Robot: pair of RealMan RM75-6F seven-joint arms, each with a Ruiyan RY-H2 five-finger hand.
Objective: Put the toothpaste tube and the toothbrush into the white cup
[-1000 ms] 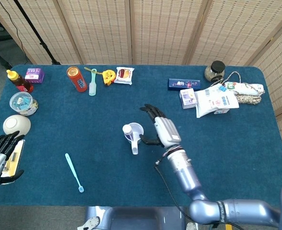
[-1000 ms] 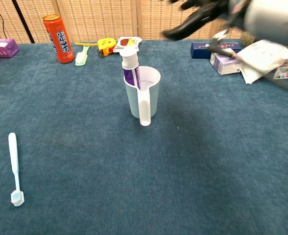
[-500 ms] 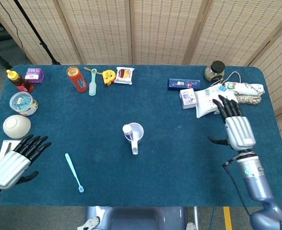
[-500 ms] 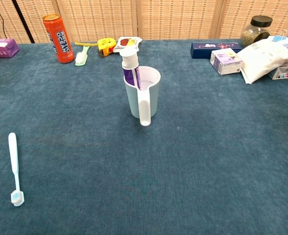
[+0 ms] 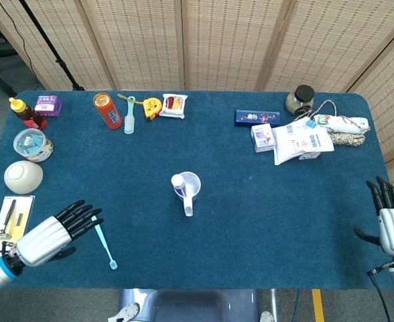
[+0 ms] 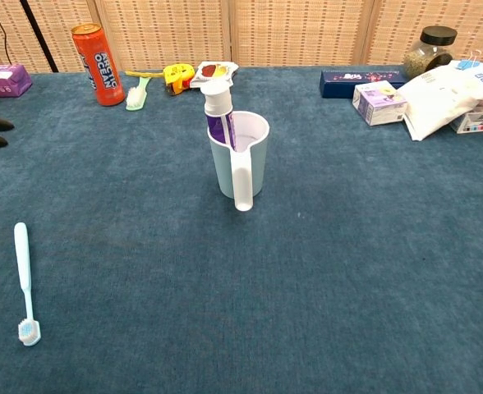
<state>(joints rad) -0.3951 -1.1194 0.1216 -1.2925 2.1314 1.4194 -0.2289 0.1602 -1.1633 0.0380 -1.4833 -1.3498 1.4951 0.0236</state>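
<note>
Toothbrush [image 5: 104, 242] lies flat on the table [image 5: 264, 221] near the front edge, bristle end toward us, well apart from the cup [image 5: 188, 187]. Our left hand [image 5: 53, 234] hovers just beside its handle, fingers spread and empty; we judge the step in hand to be the pickup. To do it well, we pinch the handle near mid-length, lift it level, then tip it upright before lowering it in. Our right hand [image 5: 392, 224] sits at the far right edge, fingers apart, holding nothing. Farther back, the tube [image 6: 218, 111] already stands in the cup, leaning against the rim; we aim the brush into the open side.
</note>
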